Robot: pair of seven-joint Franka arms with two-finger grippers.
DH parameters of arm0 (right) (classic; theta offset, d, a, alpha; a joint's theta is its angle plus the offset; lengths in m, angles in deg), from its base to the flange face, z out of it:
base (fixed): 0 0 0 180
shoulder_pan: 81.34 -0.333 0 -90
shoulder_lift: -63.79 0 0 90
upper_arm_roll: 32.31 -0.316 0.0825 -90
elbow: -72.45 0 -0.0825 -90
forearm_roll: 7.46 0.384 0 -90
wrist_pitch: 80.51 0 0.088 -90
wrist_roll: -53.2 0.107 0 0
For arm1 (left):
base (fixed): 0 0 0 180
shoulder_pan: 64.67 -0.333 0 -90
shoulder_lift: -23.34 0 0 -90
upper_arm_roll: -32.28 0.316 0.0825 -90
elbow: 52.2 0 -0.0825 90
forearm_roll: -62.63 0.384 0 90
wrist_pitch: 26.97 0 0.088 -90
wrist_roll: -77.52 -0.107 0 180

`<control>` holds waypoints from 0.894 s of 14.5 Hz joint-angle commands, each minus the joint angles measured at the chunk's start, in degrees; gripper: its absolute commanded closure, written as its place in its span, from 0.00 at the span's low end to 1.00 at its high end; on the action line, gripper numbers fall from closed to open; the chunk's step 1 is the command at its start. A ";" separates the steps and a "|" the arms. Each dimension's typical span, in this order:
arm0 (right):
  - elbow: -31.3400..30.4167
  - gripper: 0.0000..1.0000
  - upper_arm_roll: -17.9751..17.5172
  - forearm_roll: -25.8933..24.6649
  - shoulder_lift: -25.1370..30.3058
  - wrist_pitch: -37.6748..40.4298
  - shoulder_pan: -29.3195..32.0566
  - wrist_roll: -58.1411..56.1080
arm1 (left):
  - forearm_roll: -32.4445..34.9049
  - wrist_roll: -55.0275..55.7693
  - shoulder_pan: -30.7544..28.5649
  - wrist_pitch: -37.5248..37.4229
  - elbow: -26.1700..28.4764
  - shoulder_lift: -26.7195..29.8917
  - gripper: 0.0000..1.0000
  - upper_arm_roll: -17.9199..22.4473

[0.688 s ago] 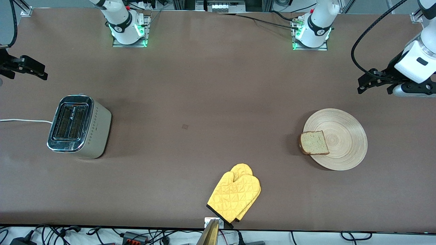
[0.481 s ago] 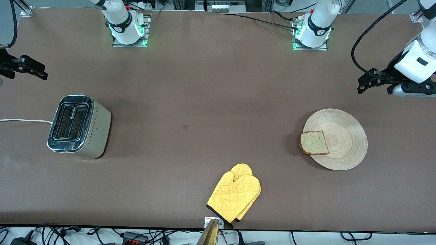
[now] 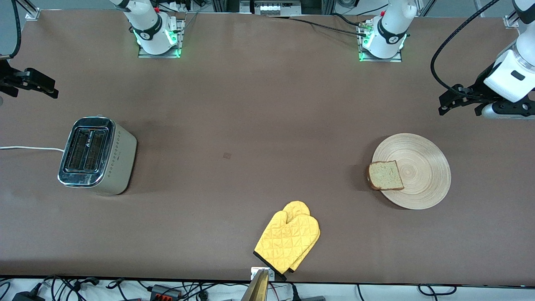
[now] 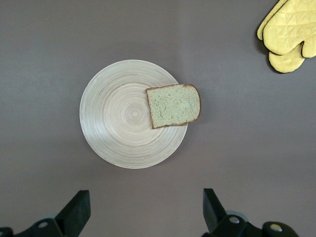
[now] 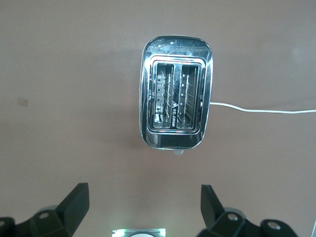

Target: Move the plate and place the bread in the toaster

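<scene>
The plate (image 3: 411,170) lies on the tabletop (image 3: 259,125) with the bread (image 3: 385,175) overhanging its toaster-facing rim. The left gripper (image 3: 459,102), jaws spread and empty, hovers near the plate. The right gripper (image 3: 35,85), also spread, waits near the toaster (image 3: 97,155).

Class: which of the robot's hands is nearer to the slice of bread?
Left. The left hand hangs open above the table near the plate holding the bread; the right hand waits open near the toaster.

Pale wood plate (image 3: 418,171) with concentric rings, speckled tan bread (image 3: 385,175) with dark crust, chrome-topped beige toaster (image 3: 97,155) with apparently dotted side, white cord (image 3: 29,148), quilted yellow oven mitt (image 3: 288,240), brown table (image 3: 250,104).
</scene>
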 commanded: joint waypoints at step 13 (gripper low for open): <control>0.92 0.00 -0.08 0.12 0.39 0.94 0.06 -0.95 | 1.36 0.41 -0.10 -3.21 -2.09 -0.78 0.00 0.46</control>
